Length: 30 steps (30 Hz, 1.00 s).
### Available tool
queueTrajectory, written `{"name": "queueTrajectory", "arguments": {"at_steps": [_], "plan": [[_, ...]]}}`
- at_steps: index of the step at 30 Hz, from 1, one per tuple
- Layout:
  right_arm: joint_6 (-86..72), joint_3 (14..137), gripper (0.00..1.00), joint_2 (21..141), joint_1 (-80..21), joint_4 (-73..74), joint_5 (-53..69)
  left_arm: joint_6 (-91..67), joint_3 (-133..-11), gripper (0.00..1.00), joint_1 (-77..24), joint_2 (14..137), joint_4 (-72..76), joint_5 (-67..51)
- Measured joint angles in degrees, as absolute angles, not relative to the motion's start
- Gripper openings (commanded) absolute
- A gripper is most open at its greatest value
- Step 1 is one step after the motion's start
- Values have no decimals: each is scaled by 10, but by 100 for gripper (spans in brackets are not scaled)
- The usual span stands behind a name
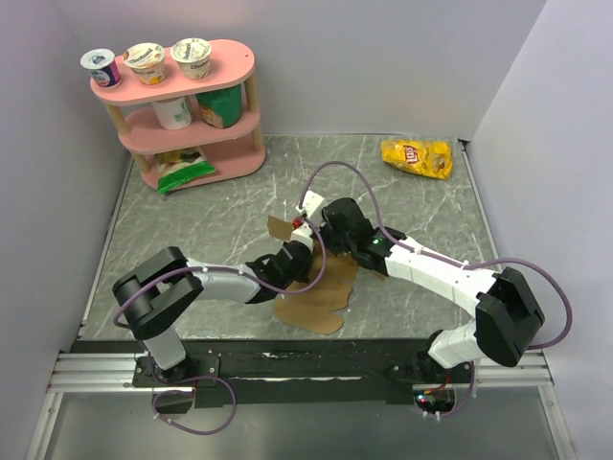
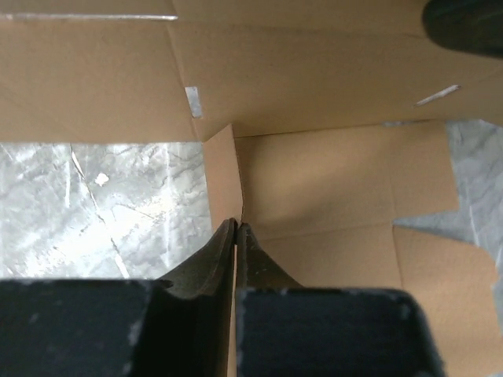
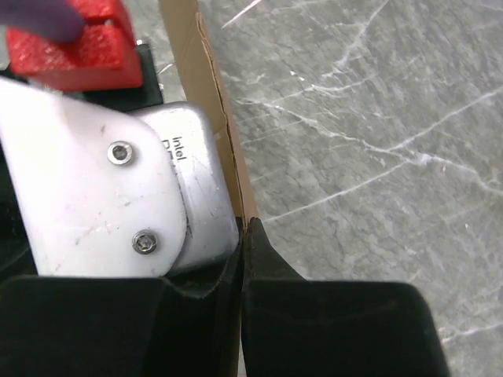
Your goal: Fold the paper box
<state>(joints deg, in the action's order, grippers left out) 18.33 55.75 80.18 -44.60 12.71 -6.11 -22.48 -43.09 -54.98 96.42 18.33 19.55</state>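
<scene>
Brown cardboard, thin and plain: the paper box lies half opened on the marbled counter, near its middle and just ahead of the two arms. Part of the sheet rests flat, with rounded flaps reaching toward the near edge, while its far part is raised.

The left tool has its jaws together on a thin upright panel, gripping that panel's edge. In its wrist view a taller cardboard wall crosses the top, and flat panels spread out to the right. The right tool is also pinched on a cardboard edge, which runs straight down into its closed jaws. The left arm's camera housing sits just beside that edge, so both grips are very close together.

The sheet looks light and fairly stiff across each panel, but ready to hinge along its pressed lines. It will probably crease or tear if pulled hard at a corner, and the flat part may slide on the smooth stone since little weighs it down. The best hold seems to be on a panel's free edge close to a fold line, so the fold follows the line rather than buckling mid-panel. One grip should steady the wall while the other turns a flap.
</scene>
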Motion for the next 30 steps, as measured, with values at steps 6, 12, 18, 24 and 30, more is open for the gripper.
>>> {"name": "queueTrajectory", "arguments": {"at_steps": [6, 12, 18, 24, 30], "plan": [[176, 547, 0, 801, -449, 108, -81, -268, -436, 66, -564, 969, 176, 222], [181, 540, 0, 792, -448, 102, -73, -276, -387, 87, -569, 877, 137, 208], [192, 538, 0, 785, -442, 107, -43, -250, -322, 93, -554, 737, 134, 158], [206, 529, 0, 763, -432, 116, 10, -199, -274, 97, -422, 646, 166, 33], [216, 529, 0, 754, -423, 128, 46, -128, -306, 82, -372, 665, 189, -107]]}}
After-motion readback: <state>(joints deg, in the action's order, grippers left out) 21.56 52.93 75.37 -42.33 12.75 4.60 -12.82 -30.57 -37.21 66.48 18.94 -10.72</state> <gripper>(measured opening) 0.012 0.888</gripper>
